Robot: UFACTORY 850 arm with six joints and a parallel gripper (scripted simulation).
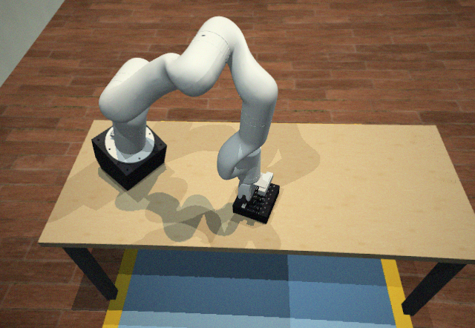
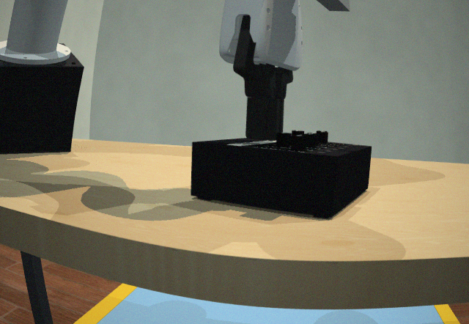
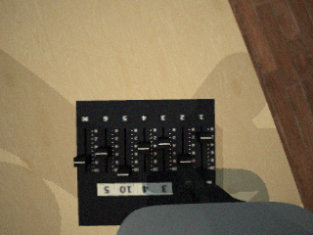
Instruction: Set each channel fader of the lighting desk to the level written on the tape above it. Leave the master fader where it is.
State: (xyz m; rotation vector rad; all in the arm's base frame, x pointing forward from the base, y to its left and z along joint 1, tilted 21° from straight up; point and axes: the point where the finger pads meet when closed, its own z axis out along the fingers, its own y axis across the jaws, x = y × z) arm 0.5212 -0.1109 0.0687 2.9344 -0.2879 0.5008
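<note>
Sitting near the front middle of the worktop (image 1: 345, 186): one black lighting desk (image 3: 145, 162), boxy and rigid, likely heavy enough to stay put under a light push. No need to lift it; only the small caps need moving.

Counted left to right in the wrist view: seven faders in seven slots. First the master fader (image 3: 79, 160) under the M mark, to be left alone. Then six channel faders, numbered 6 down to 1: fader 6 (image 3: 101, 153), fader 5 (image 3: 123, 173) lowest of all, fader 4 (image 3: 144, 147), fader 3 (image 3: 164, 143), fader 2 (image 3: 185, 160), fader 1 (image 3: 205, 137) highest. One strip of tape (image 3: 134, 188) below them in this view, right end hidden behind the gripper.

Caps small, stiff and probably smooth, sliding only along their slots; best nudged from the side of a cap with a fingertip, gently, to avoid overshoot.

One pincer (image 2: 264, 122), shut tight on nothing, pointing straight down at the tape end of the desk, close to the right-hand channels. Contact with the top not certain from these views.
</note>
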